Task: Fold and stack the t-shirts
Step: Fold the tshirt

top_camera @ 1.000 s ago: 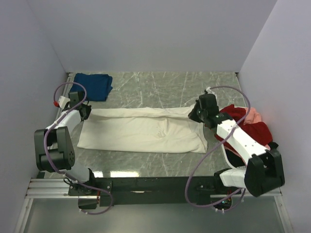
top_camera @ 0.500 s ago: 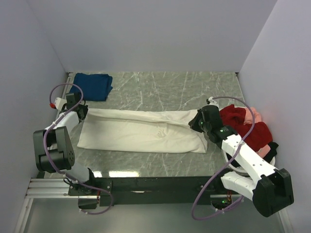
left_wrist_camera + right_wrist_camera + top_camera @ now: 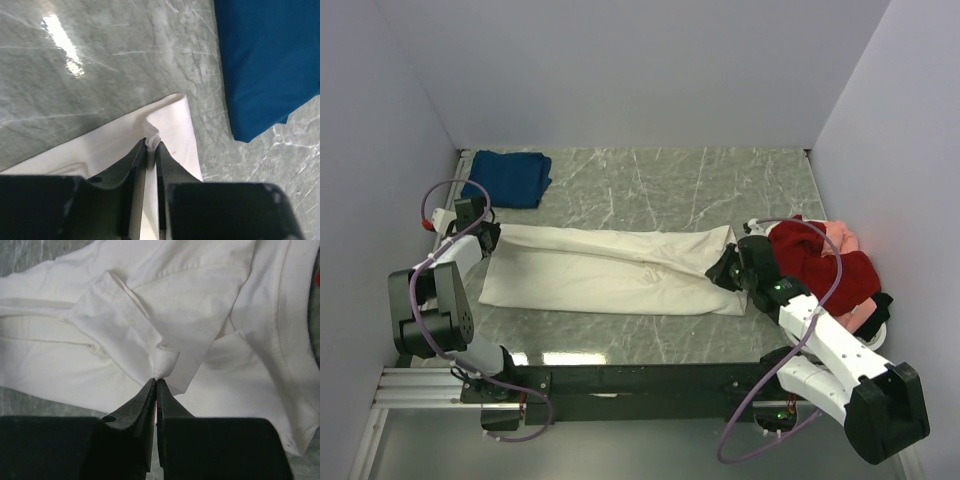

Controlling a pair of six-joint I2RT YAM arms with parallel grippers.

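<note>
Cream-white t-shirt (image 3: 610,270) partly folded into a long strip, left gripper (image 3: 151,144) clamped on its far-left corner, right gripper (image 3: 156,382) clamped on its right end, both low.

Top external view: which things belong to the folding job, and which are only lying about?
Belong to the job: cream-white t-shirt, pinched by left gripper and right gripper; folded dark blue t-shirt, far left; heap of red and pink t-shirts, right.
Only lying about: nothing loose that I can tell; just the marble table and the arms' purple cables.
</note>
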